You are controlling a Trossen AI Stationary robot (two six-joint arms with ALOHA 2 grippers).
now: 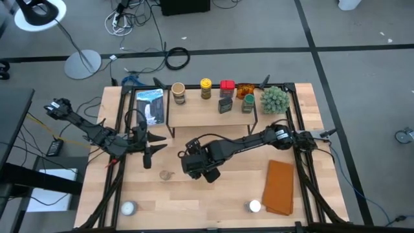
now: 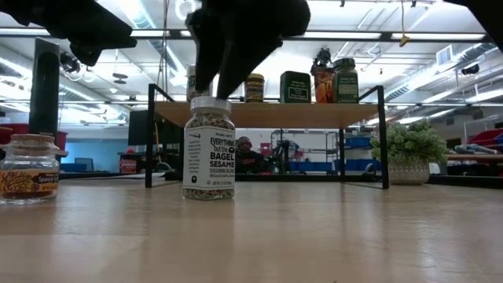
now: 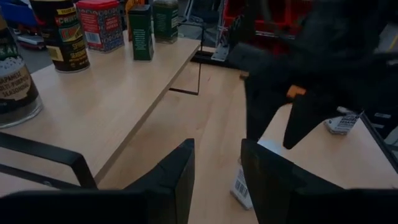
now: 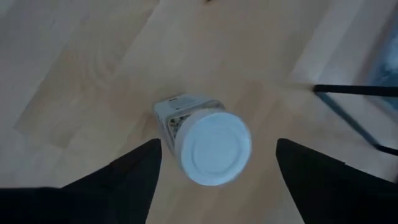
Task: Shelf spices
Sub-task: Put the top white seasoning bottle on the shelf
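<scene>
A white-lidded "Bagel Sesame" jar point(image 2: 208, 149) stands upright on its base on the table in front of the shelf point(image 1: 213, 115). My right gripper point(image 4: 217, 148) hangs over it, open and pointing down, with one finger on each side of the lid point(image 4: 213, 147) and touching nothing. In the high view my right gripper point(image 1: 206, 169) hides the jar. A cork-lidded jar point(image 1: 166, 175) stands to its left. My left gripper point(image 1: 147, 157) is partly open and hovers near the shelf's left leg. Several spices point(image 1: 206, 88) stand along the shelf's far edge.
A green spiky plant point(image 1: 274, 99) stands at the shelf's right end and a blue-and-white packet point(image 1: 151, 105) lies at its left. An orange-brown cloth point(image 1: 280, 188) lies near right. Two pale-lidded jars point(image 1: 129, 208) point(image 1: 254, 206) sit at the near edge.
</scene>
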